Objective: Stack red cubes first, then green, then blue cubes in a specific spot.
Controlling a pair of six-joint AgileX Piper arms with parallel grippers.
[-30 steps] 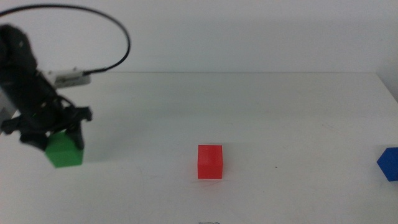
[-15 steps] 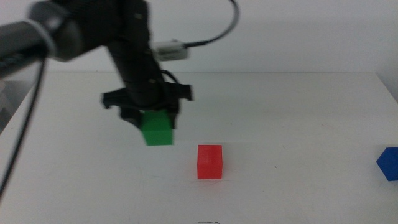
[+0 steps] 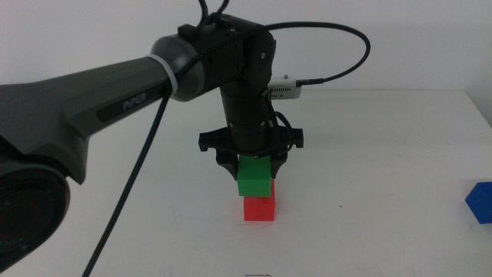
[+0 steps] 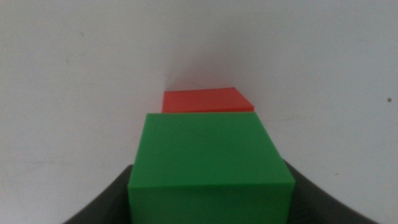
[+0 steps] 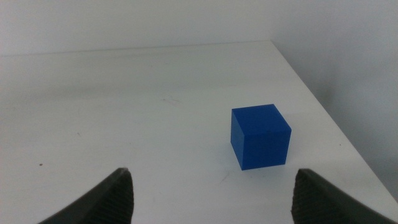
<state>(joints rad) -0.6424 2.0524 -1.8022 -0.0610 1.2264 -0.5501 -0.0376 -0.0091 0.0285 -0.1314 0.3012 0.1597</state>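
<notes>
Green cube (image 3: 254,176) sits right above the red cube (image 3: 259,208) mid-surface (image 3: 369,146), held by the left gripper (image 3: 253,163); blue cube (image 3: 480,202) way off right.

A plain white matte tabletop (image 3: 400,154) fills most of the middle view, its far edge running straight across from nine o'clock to three o'clock and its right-hand corner showing near two o'clock. Behind that edge, from ten o'clock round to two o'clock, stands a bare off-white wall (image 3: 415,46), evenly lit with no hard shadows. In the right wrist view the same table ends in a straight side edge, with a dim grey surface (image 5: 367,74) beyond it.
</notes>
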